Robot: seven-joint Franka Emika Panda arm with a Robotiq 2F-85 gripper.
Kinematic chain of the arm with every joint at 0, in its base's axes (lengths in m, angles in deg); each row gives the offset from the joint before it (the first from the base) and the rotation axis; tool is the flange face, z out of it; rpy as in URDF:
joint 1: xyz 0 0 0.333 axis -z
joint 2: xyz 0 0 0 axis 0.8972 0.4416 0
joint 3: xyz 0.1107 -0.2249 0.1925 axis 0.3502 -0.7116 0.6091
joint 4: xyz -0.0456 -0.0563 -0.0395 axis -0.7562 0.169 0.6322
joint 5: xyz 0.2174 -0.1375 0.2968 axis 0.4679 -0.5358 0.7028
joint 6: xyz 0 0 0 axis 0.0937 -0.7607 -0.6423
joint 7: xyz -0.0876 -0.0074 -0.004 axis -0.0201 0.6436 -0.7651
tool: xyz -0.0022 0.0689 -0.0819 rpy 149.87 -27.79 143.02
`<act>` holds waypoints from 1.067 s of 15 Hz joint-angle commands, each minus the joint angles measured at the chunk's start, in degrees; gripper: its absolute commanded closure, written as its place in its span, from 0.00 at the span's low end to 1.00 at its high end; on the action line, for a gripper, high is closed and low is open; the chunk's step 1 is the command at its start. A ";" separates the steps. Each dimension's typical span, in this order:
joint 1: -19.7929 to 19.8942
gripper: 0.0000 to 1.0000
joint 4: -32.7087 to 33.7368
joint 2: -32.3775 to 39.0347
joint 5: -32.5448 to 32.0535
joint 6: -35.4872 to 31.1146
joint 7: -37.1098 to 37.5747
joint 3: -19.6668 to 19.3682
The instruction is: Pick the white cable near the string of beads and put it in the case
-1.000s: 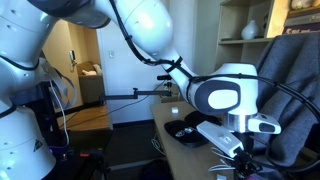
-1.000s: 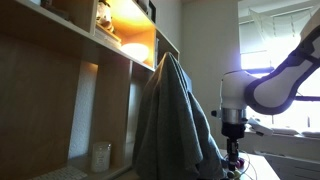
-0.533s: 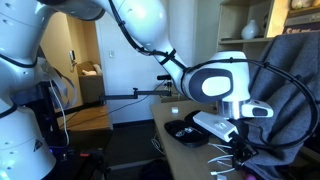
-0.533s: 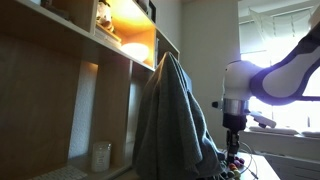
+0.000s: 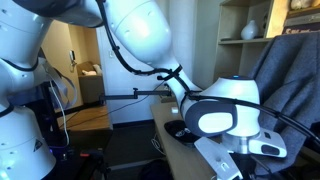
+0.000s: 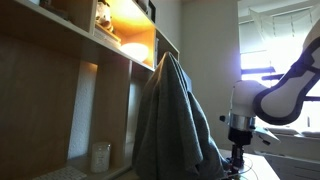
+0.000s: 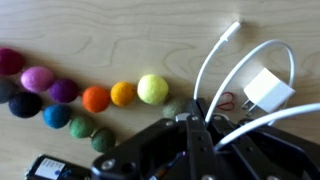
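Several loose loops of the white cable [image 7: 233, 30] lie on the bare wooden table [image 7: 110, 35] in the wrist view. They spread over the right part of the picture, with a small white plug block [image 7: 266, 92] among them and one thin end reaching toward the top. The gripper [image 7: 192, 115] comes in from the bottom, its dark fingers [image 7: 185, 135] set close together right at the inner side of the loops. One white strand runs up from beside the fingertips, and another sweeps out to the right from just beside them. The fingers pinch a strand, though tips and cord overlap and the picture is soft there.

The string of beads [image 7: 96, 98] lies left of the cable. It is a curving row of felt balls in pink, purple, black, orange, yellow-green, teal and green, and its nearest ball is just beside the fingertips.

In an exterior view the case [image 5: 178, 130] is a dark, flat shape near the table's edge. It lies apart from the gripper, which is mostly cut off there by the picture's bottom edge. A grey cloth [image 5: 290, 70] hangs behind the table.

In an exterior view the gripper [image 6: 237, 165] points straight down, low beside the cloth [image 6: 170, 120]. That picture is too dim to make out the cable or the case.
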 commanded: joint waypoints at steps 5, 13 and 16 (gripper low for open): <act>1.16 0.97 0.73 1.51 0.86 -0.17 -0.51 0.69; 1.16 0.97 0.84 1.51 0.91 -0.17 -0.52 0.80; 1.16 0.99 0.84 1.51 0.91 -0.17 -0.52 0.81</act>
